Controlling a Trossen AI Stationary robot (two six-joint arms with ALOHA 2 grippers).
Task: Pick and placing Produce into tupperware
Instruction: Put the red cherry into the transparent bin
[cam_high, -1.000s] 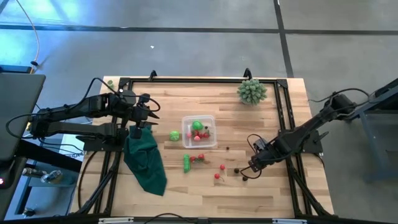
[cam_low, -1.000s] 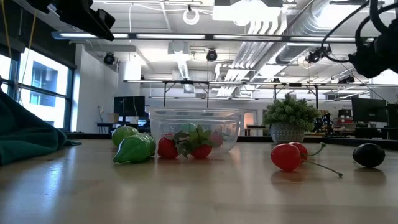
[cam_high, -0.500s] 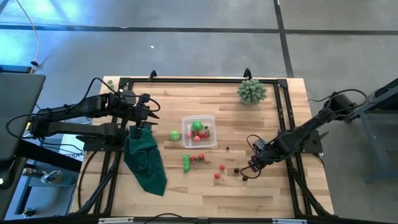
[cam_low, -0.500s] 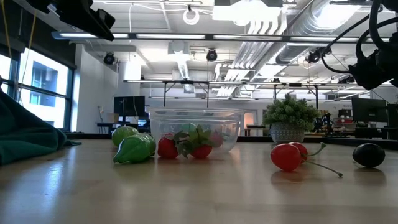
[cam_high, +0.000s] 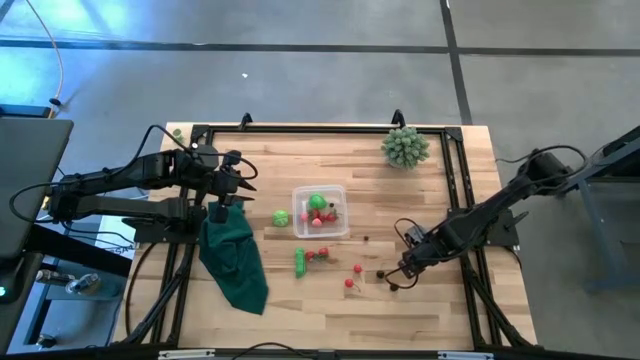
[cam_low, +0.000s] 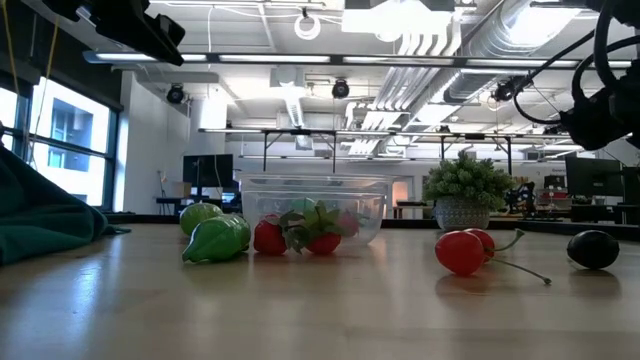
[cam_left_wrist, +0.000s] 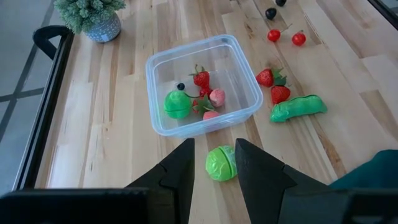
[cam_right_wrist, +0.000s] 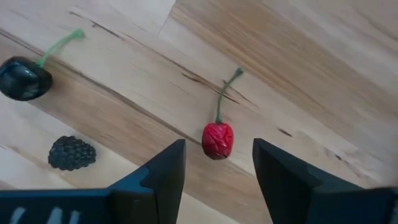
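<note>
The wooden table (cam_high: 420, 300) takes up most of what I see, a pale butcher-block top with a dark frame around it. On its left side a dark green cloth (cam_high: 236, 262) lies crumpled and hangs toward the near edge. At the far right corner sits a pale green spiky plant (cam_high: 404, 146) in a little pot.

The left arm reaches in from the left, and the left gripper (cam_left_wrist: 213, 163) hovers near the cloth's top edge with its fingers spread apart and nothing between them; through the gap its wrist camera shows a round green vegetable (cam_left_wrist: 219, 163) lying on the wood just beside the container. The right arm stretches in low from the right, and the right gripper (cam_right_wrist: 217, 163) hangs over the front right part of the table, fingers also parted and holding nothing, with a small red cherry (cam_right_wrist: 217, 139) on a green stem lying on the boards between them.

The tupperware (cam_left_wrist: 157, 68) stands near the table's middle, clear and square with rounded corners. Inside it lie a green piece, a strawberry, a couple of pinkish red pieces and a tiny dark berry.

Outside it, close to one corner, two strawberries (cam_left_wrist: 272, 85) lie beside a green pea pod (cam_left_wrist: 297, 107). Farther off toward the right gripper are two more cherries (cam_left_wrist: 286, 37), a dark cherry (cam_right_wrist: 23, 78) and a blackberry (cam_right_wrist: 72, 153).
</note>
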